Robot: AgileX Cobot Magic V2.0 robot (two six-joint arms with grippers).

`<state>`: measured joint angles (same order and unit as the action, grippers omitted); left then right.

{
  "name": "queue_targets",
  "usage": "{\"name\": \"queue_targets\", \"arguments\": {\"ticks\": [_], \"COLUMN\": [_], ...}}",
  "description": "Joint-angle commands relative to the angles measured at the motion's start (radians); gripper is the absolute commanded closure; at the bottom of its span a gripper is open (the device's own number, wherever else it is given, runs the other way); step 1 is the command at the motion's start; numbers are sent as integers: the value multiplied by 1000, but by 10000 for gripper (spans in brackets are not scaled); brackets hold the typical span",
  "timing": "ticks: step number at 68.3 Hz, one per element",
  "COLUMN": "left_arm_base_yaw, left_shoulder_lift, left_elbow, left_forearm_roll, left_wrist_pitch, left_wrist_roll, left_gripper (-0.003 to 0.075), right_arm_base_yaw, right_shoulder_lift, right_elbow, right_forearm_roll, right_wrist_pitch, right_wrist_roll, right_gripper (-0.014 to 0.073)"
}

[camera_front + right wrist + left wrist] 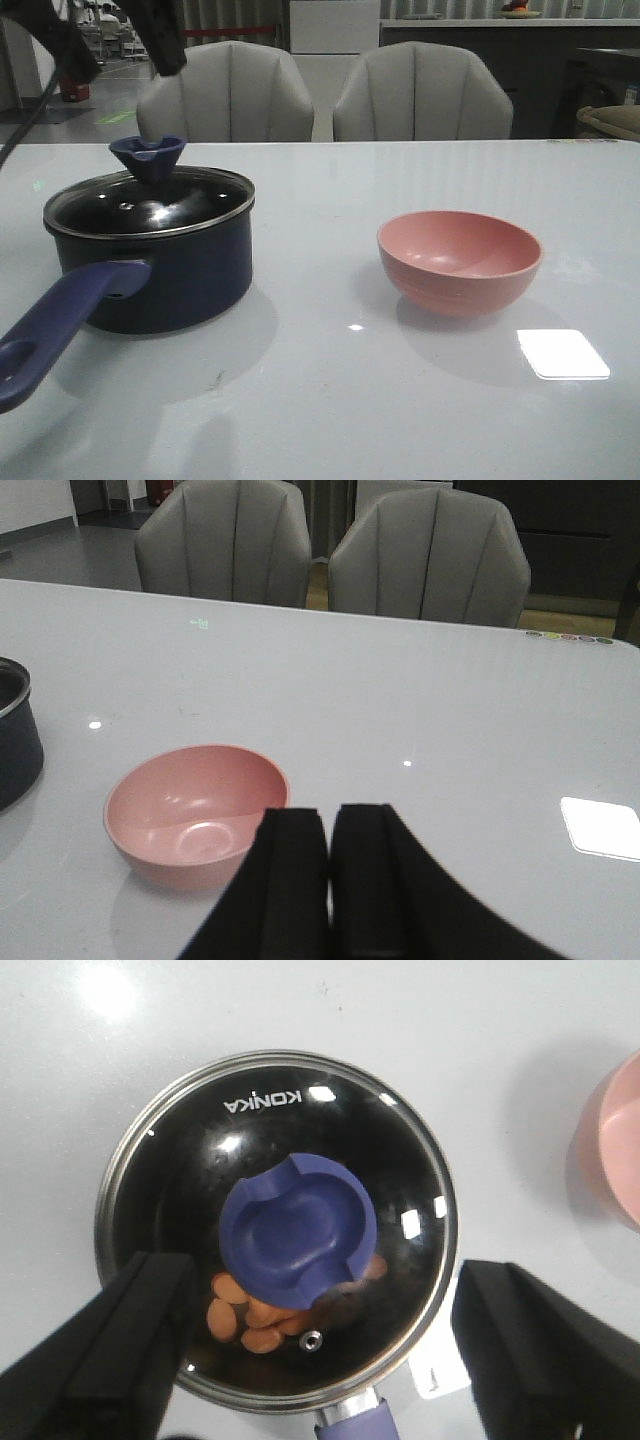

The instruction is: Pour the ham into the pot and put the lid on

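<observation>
Knob (297, 1231) hides ham (250, 1322) under lid (400, 1175).

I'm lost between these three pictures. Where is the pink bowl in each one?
Front view: the bowl stands right of centre on the table, empty.
Left wrist view: only its rim shows, cut off at the picture's right edge.
Right wrist view: lower left, just beyond the gripper.
Shared landmark: the pot, beside the bowl.

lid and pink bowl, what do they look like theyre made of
The lid: dark see-through glass, glossy, since lamp glints sit on it and the ham shows through; its rim looks like bright metal, and the blue knob like matte plastic or silicone. The pink bowl: probably matte plastic, with only soft sheen.
</observation>
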<state>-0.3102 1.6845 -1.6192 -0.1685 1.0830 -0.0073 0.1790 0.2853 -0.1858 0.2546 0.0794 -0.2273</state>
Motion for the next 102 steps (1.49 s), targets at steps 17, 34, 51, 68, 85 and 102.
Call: {"name": "queue_targets", "arguments": {"ticks": [17,34,51,68,85,102], "left_arm_base_yaw": [-7,-7,-7,-7,-7,-7], "left_shoulder_lift": [-430,-775,-1174,-1421,-1550,-1553], "left_elbow": [341,680,984,1170,1207,1207], "left_forearm_roll": [1,-20,-21,-21,-15,-17], "left_wrist_pitch": [-268,-434,-587,-614,-684,-686], "left_wrist_roll": [-3,-3,-3,-3,-3,-3], "left_gripper": [192,192,192,267,594,608], "right_arm_base_yaw": [0,0,0,0,0,0], "right_shoulder_lift": [6,6,6,6,6,6], "right_elbow": [-28,-28,-28,-28,-28,-28], "right_forearm_roll": [2,2,2,2,2,2], "right_wrist_pitch": [-79,-79,-79,-79,-79,-79], "right_wrist_roll": [-10,-10,-10,-10,-10,-10], "right_gripper": [415,415,415,415,415,415]}}
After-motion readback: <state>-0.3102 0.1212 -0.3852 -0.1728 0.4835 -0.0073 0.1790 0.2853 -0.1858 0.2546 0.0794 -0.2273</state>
